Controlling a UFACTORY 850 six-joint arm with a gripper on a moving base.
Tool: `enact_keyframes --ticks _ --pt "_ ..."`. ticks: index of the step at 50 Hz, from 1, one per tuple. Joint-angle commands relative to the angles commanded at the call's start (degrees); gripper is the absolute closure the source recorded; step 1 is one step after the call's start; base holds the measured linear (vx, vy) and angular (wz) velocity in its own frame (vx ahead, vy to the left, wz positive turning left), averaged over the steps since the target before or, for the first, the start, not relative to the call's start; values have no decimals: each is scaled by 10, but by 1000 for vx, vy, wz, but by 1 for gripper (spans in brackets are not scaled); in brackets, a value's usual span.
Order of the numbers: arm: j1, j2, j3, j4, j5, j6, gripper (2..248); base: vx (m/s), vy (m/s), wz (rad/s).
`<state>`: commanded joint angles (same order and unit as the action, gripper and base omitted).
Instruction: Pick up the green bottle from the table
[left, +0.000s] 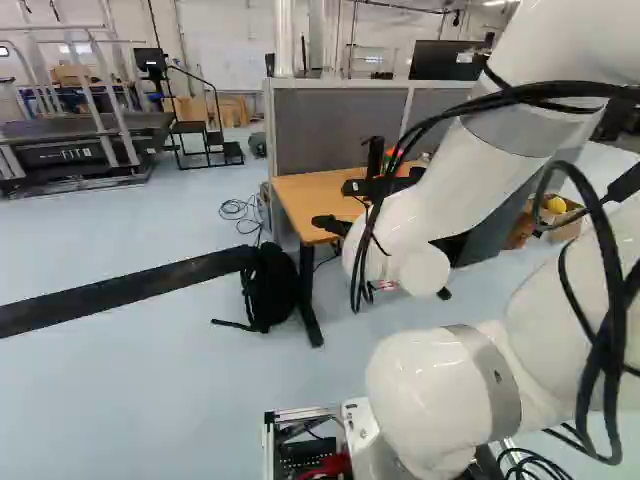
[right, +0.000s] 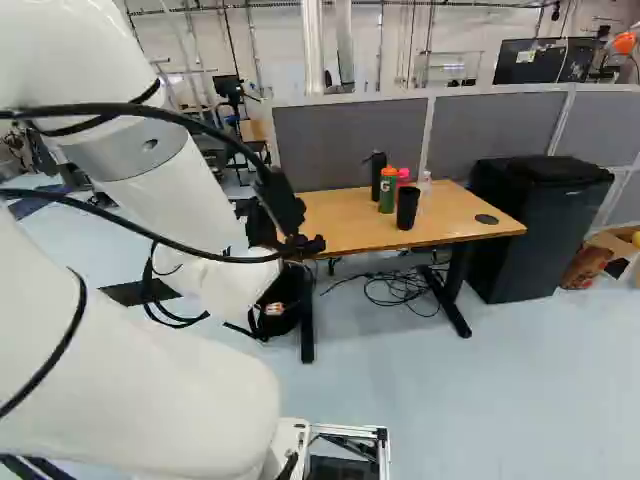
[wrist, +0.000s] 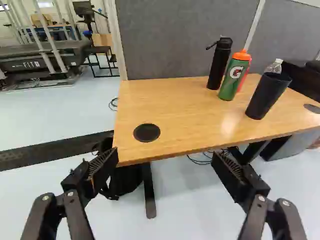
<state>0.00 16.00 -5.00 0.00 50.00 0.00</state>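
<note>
- The pale wooden tabletop (wrist: 175, 110) stretches ahead of the pincer (left: 332, 204), its left end nearer the arm, on dark legs that stand on the light blue floor (left: 130, 400)
- The pincer is wide open, its two fingers well apart on the near side of the tabletop
- The green bottle (wrist: 231, 80), with its orange cap, stands upright toward the tabletop's far edge, well apart from the pincer and to its right
- A black bottle (wrist: 219, 65) stands just left of it, a pinkish-red bottle (right: 403, 176) close behind it on the right, partly hidden
- Farther right are a black tumbler (wrist: 268, 95), nearer the front edge, and a clear bottle (right: 425, 187) beyond it
- A round black disc (wrist: 146, 132) sits in the tabletop near its left end, and a matching disc (right: 486, 219) near the right end
- A grey partition (right: 350, 145) runs along the far side, in front of a white wall
- Dark cables (right: 400, 287) lie loosely on the floor below, and a black backpack (left: 270, 287) rests by the left leg
- A black cabinet (right: 530, 235) stands just past the right end, and exercise machines (left: 100, 150) stand in the far left of the room
</note>
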Motion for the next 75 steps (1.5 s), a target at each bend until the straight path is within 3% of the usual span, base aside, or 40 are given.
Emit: enact_keyframes --ticks 34,75 --pt "0 0 0 0 0 0 3 43 -4 1" --pt "0 0 0 0 0 0 3 137 -65 0"
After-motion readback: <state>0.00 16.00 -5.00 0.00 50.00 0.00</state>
